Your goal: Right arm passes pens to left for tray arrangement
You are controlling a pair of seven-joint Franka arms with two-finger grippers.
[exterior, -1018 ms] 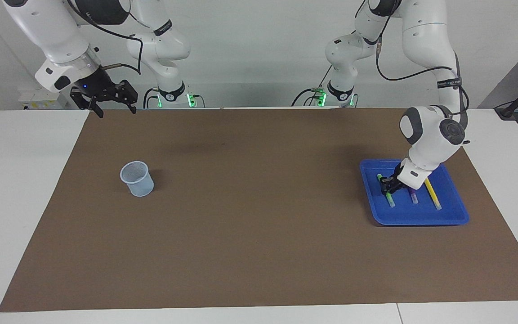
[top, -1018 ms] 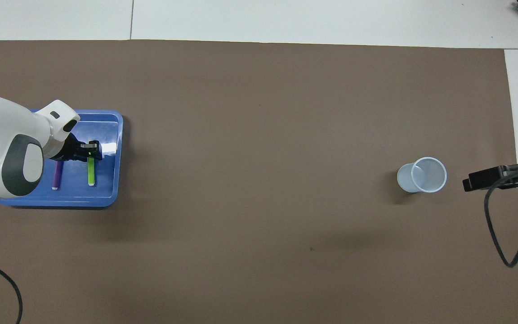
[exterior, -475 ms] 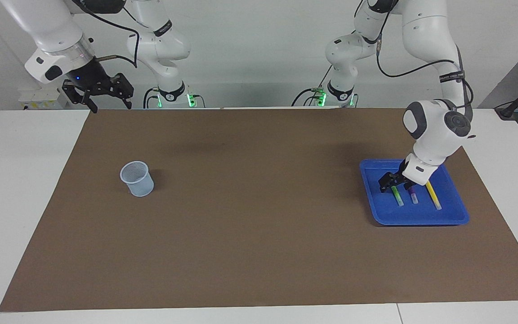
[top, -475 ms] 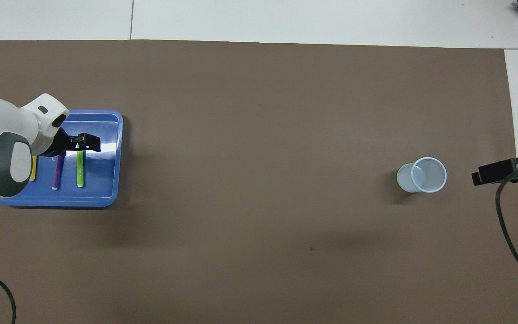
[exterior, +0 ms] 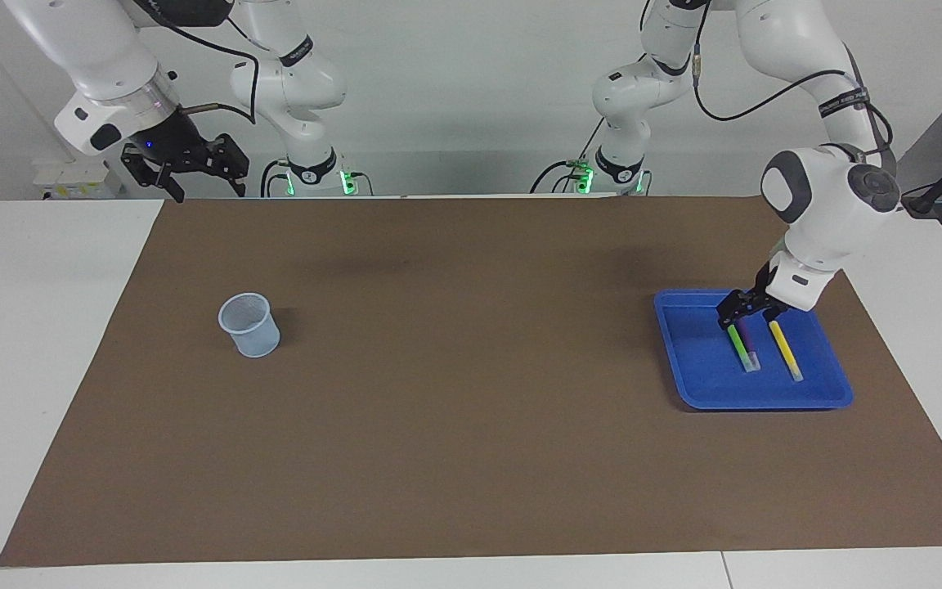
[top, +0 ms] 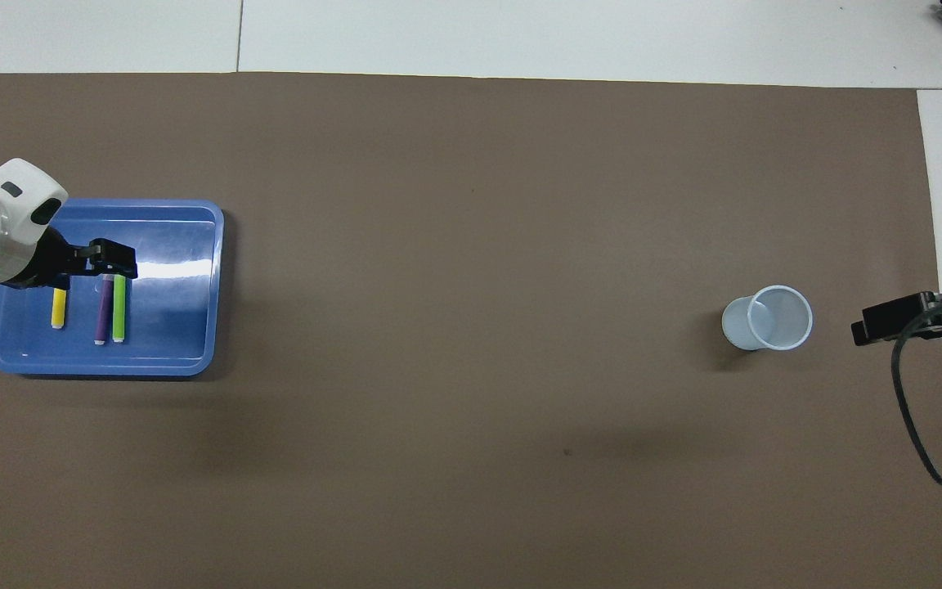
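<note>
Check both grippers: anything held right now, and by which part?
Nothing is held. The left gripper is open over the blue tray, where the green pen, purple pen and yellow pen lie. The right gripper waits open and empty.

One camera looks from high across the counter (exterior: 471, 458) toward the robots; the other steeply down; both share the tray (exterior: 688, 376) under the left claw (exterior: 742, 312).

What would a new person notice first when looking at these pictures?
The bright blue tray at the left arm's end of the brown mat stands out, with the yellow pen, purple pen and green pen lying side by side in it. The left gripper hangs just over the pens' ends. A pale translucent cup stands alone toward the right arm's end, where the right gripper waits, raised.
</note>
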